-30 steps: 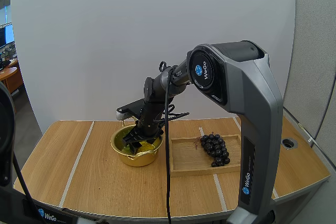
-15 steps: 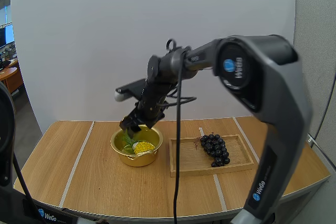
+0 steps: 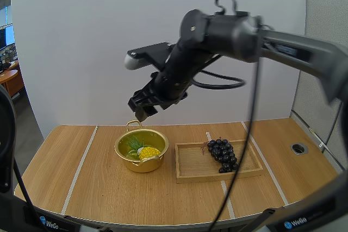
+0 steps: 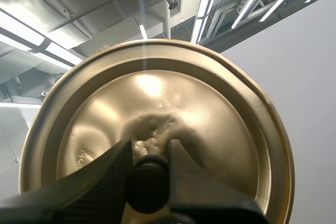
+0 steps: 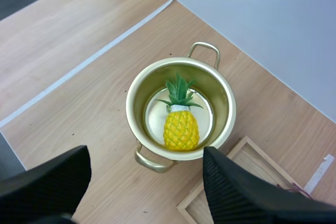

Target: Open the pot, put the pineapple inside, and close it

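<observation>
Right gripper (image 3: 142, 110) has risen clear of the pot (image 3: 142, 165), fingers spread empty
Pineapple (image 3: 148, 152) lies inside the pot, near the desk's (image 3: 81, 188) back edge; left gripper (image 4: 148, 153) pinches the lid (image 4: 220, 129) by its knob (image 4: 148, 184)

The pot (image 5: 221, 106) and lid (image 4: 210, 129) are gold-toned metal, smooth with a soft sheen (the lid duller). The pineapple (image 5: 180, 128) looks like bumpy plastic. The table (image 5: 79, 77) and tray (image 3: 198, 167) are matt wood grain.

Bright even light; glare on lid (image 4: 173, 98); faint shadow under pot (image 3: 137, 164).
</observation>
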`<action>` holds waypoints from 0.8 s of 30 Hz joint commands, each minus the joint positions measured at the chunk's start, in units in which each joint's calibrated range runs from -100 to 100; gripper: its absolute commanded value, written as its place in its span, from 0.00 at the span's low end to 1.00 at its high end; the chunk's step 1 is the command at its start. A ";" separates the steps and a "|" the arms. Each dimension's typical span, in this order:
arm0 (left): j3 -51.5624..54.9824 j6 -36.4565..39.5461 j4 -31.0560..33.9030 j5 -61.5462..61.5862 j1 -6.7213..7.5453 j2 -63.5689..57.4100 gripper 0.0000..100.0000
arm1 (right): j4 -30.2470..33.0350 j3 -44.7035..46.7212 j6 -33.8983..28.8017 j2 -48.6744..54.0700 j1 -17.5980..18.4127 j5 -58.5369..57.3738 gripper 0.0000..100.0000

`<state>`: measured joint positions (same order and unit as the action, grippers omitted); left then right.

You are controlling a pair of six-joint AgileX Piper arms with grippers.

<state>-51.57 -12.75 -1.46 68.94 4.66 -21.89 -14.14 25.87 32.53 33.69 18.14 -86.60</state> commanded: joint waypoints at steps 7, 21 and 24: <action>-0.24 0.34 0.51 -1.78 0.08 -0.30 0.00 | 4.12 6.41 -4.12 16.74 0.00 -8.42 1.00; -0.24 0.34 0.51 -1.78 0.08 -0.30 0.00 | 10.55 17.17 -8.81 36.99 -1.96 -13.40 1.00; -0.24 0.34 0.51 -1.78 0.08 -0.30 0.00 | 10.69 19.54 -8.81 40.52 -2.91 -13.40 1.00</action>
<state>-51.57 -12.75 -1.46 68.78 4.66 -21.89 -4.72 40.55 24.32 66.32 17.46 -99.57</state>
